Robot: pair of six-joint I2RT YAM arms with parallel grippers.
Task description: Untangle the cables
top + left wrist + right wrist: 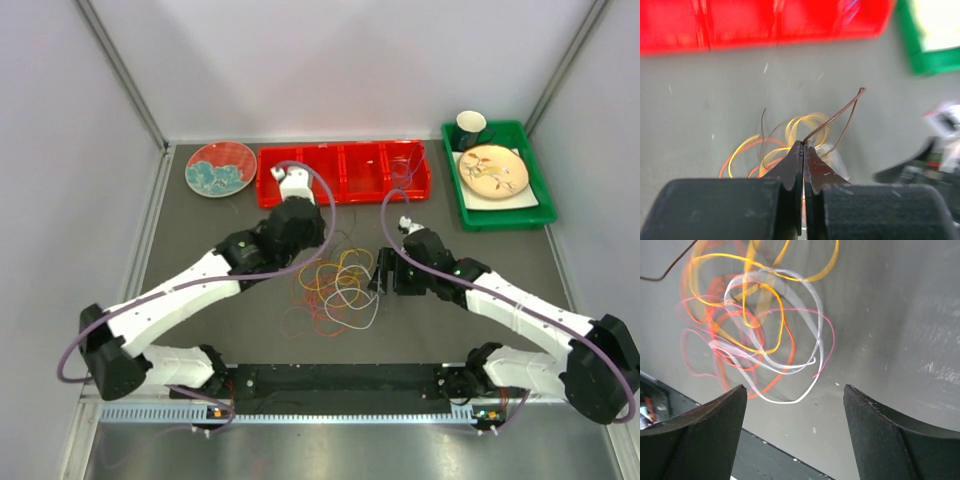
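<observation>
The cables lie in a loose tangle of orange, yellow, red, white and pink loops on the grey table between my two grippers. My left gripper hovers over the tangle's far side. In the left wrist view it is shut on a thin dark brown wire that rises from the tips in a narrow loop, with the yellow and orange loops blurred beneath. My right gripper is open and empty just right of the tangle. In the right wrist view it has its jaws wide apart, close to a white loop.
A red compartment tray stands at the back centre and a teal patterned plate to its left. A green tray at the back right holds a plate and a dark cup. A black rail runs along the near edge.
</observation>
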